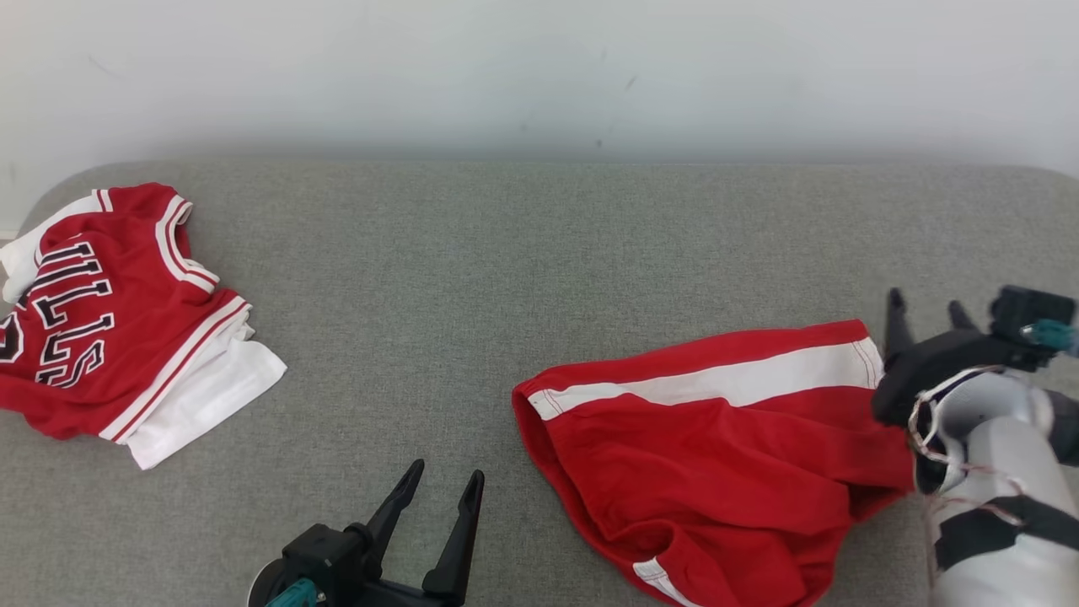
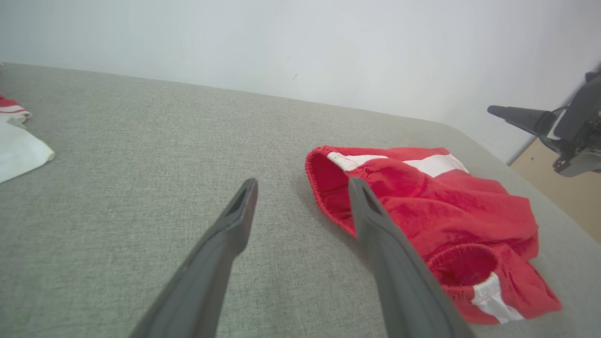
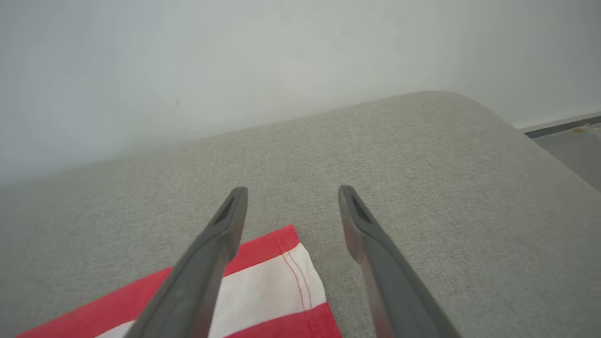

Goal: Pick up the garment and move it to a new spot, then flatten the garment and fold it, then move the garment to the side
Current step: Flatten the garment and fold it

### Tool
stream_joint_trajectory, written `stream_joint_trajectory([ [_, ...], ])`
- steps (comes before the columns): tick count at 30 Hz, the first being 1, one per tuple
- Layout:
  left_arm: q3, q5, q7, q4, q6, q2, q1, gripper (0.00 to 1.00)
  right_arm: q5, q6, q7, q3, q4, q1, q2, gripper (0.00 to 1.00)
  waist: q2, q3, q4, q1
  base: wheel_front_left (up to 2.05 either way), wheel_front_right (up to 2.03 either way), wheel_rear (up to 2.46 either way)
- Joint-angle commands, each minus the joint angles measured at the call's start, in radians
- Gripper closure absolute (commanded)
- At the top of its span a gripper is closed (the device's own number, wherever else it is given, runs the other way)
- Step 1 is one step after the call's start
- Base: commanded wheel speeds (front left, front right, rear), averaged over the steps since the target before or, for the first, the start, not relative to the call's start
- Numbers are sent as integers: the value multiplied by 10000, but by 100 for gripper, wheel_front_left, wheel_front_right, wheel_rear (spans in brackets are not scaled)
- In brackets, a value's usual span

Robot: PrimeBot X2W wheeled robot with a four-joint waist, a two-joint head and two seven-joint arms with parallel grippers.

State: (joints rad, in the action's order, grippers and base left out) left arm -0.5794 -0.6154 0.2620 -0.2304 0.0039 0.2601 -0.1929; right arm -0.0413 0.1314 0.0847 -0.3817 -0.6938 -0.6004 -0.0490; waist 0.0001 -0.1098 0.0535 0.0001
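Garment (image 1: 716, 438) — red shorts, white side stripe — lies rumpled on grey fabric surface (image 1: 506, 253), right of centre. Thin, limp, light; will sag. Judged best holds: hem (image 3: 300, 263), elastic waistband (image 2: 319, 188). Left pincer (image 1: 448, 470) wide, empty; right pincer (image 1: 926, 308) wide, empty, over hem corner.

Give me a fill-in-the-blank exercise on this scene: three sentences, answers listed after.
The crumpled red shorts with a white stripe lie toward the robot's ___ on the grey fabric surface.
The folded red-and-white jersey bears ___ lettering.
The left gripper and the right gripper both stand ___, holding nothing.
Missing words: right; black; open.
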Motion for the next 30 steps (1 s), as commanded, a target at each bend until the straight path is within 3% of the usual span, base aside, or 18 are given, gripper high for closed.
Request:
stream_joint_trajectory([
  [1, -17, 76, -6, -7, -21, -21, -151, 0, 83, -14, -135, -69, -37, -304, -14, 0, -1, 12, 36, -1, 0, 0, 0],
  [4, -70, 105, -32, 4, 9, -33, -200, 0, 273, -14, -370, -164, -625, -445, 4, 0, -1, 41, -2, -1, 0, 0, 0],
  [9, -183, -2, -393, -19, -20, -195, -561, 0, 807, -14, -641, 541, -942, -503, -23, 0, -1, 59, -258, -1, 0, 0, 0],
  [13, -28, -739, -1297, -415, 28, -599, -1002, 0, 812, -14, -466, 1494, -723, -212, -24, 0, -1, 1, -497, -1, 0, 0, 0],
  [16, 40, -1373, -2394, -919, 129, -941, -1436, 0, 623, -14, -56, 1651, -489, -152, -30, 0, -1, -89, -630, -1, 0, 0, 0],
  [21, 370, -2122, -3552, -1557, 624, -1388, -2254, 0, 665, -14, 364, 1733, -89, -221, -19, 0, -1, -288, -730, -1, 0, 0, 0],
  [29, 309, -2262, -4487, -1975, 1145, -1541, -2929, 0, 338, -14, 893, 1780, 357, -259, -18, 0, -1, -582, -774, -1, 0, 0, 0],
  [30, 312, -2273, -4533, -1976, 1164, -1560, -2993, 9, 295, -14, 945, 1760, 406, -269, -18, 0, -1, -607, -772, -1, 0, 0, 0],
])
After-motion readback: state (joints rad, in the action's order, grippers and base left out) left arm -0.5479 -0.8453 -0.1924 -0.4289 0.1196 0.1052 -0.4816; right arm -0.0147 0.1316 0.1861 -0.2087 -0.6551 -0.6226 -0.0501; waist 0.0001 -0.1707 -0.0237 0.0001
